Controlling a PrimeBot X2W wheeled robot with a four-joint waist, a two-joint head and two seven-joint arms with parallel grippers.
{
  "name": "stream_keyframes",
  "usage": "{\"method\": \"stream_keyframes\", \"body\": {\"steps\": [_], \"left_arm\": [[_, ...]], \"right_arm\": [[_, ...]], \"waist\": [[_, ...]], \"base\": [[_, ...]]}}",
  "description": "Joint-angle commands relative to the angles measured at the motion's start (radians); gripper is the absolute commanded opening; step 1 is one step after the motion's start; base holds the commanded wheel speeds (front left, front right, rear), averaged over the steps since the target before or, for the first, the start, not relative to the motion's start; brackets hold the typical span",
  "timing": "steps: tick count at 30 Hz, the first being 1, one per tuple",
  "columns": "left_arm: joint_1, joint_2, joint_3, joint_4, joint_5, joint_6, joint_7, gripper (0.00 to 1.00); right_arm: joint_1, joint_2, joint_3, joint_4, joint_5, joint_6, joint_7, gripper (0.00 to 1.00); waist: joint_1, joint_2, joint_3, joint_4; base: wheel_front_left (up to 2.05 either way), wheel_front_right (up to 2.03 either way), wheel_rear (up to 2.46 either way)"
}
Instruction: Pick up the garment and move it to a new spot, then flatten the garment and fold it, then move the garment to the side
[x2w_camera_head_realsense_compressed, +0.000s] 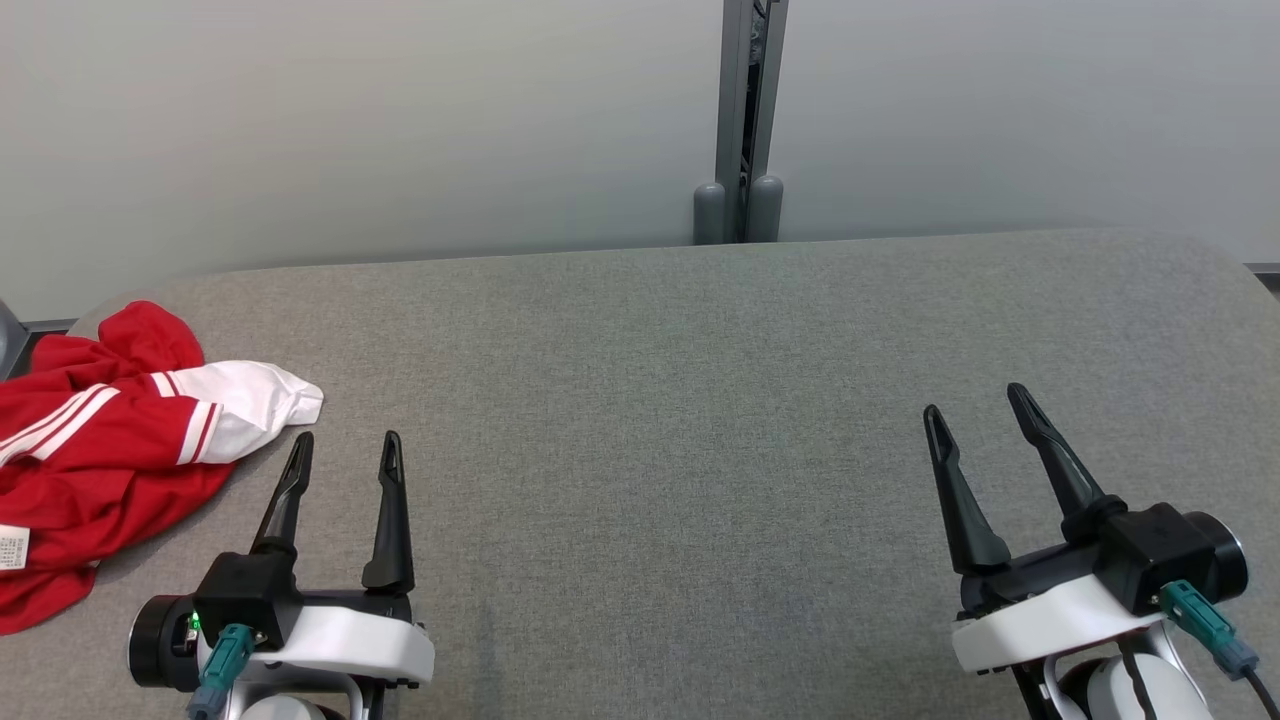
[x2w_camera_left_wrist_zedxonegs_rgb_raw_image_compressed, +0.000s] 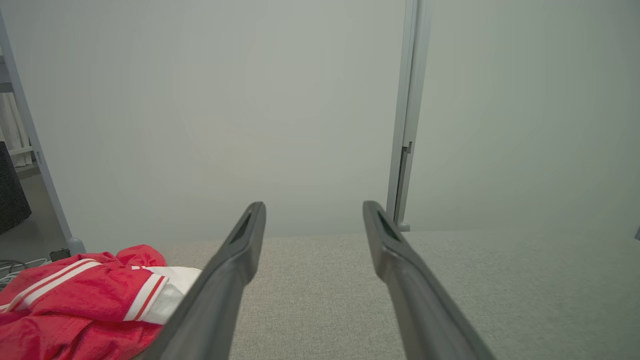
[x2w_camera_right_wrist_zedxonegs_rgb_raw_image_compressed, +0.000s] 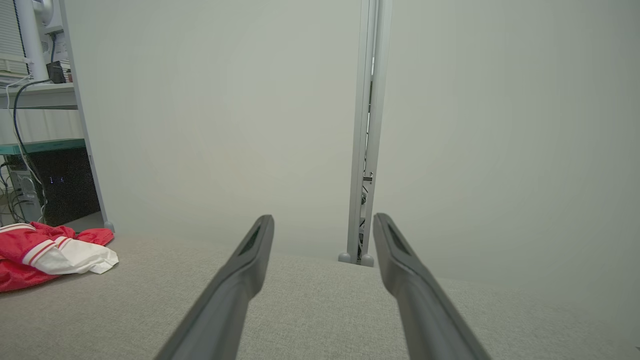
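Note:
A crumpled red garment (x2w_camera_head_realsense_compressed: 95, 460) with white sleeve parts and white stripes lies at the far left of the grey table (x2w_camera_head_realsense_compressed: 680, 400), partly over its left edge. My left gripper (x2w_camera_head_realsense_compressed: 346, 444) stands open just right of the garment's white sleeve, with nothing between its fingers. In the left wrist view the garment (x2w_camera_left_wrist_zedxonegs_rgb_raw_image_compressed: 80, 305) sits low left of the left gripper (x2w_camera_left_wrist_zedxonegs_rgb_raw_image_compressed: 314, 210). My right gripper (x2w_camera_head_realsense_compressed: 978, 400) is open over the table's right side, far from the garment. The right wrist view shows the right gripper (x2w_camera_right_wrist_zedxonegs_rgb_raw_image_compressed: 324, 221) and the garment (x2w_camera_right_wrist_zedxonegs_rgb_raw_image_compressed: 47, 252) at the far left.
Pale partition panels stand behind the table, joined by a grey post (x2w_camera_head_realsense_compressed: 745, 120) with two rounded feet. Beyond the left panel's edge, a shelf with cables and a dark computer case (x2w_camera_right_wrist_zedxonegs_rgb_raw_image_compressed: 62, 185) show in the right wrist view.

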Motion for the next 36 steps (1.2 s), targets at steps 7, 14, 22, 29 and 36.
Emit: {"method": "stream_keyframes", "body": {"steps": [7, 14, 22, 29, 36], "left_arm": [[-0.012, 0.002, 0.0, 0.002, -0.004, -0.004, -0.006, 1.0], [-0.014, 0.003, 0.001, 0.008, -0.01, -0.007, -0.006, 1.0], [-0.019, 0.002, 0.001, 0.016, -0.013, -0.008, -0.005, 1.0], [-0.024, 0.002, -0.001, 0.023, -0.014, -0.008, -0.005, 1.0], [-0.023, 0.001, -0.001, 0.03, -0.02, -0.005, -0.005, 1.0]], "right_arm": [[-0.006, -0.006, 0.0, -0.004, -0.002, 0.002, -0.008, 1.0], [-0.006, -0.006, 0.001, -0.004, 0.003, 0.002, -0.006, 1.0], [-0.004, -0.004, 0.002, -0.001, 0.011, 0.002, -0.004, 1.0], [0.002, -0.001, -0.001, 0.002, 0.025, 0.002, -0.004, 1.0], [0.006, 0.002, 0.001, 0.004, 0.036, 0.002, -0.001, 1.0]], "waist": [[-0.0001, 0.0, 0.0, 0.0], [-0.0001, 0.0, 0.0, 0.0], [-0.0001, 0.0, -0.001, 0.0], [-0.0001, 0.0, -0.002, 0.003], [-0.0001, 0.0, -0.003, 0.01]], "base": [[0.0, 0.0, 0.0], [0.0, 0.0, 0.0], [0.0, 0.0, 0.0], [0.0, 0.0, 0.0], [0.0, 0.0, 0.0]]}}
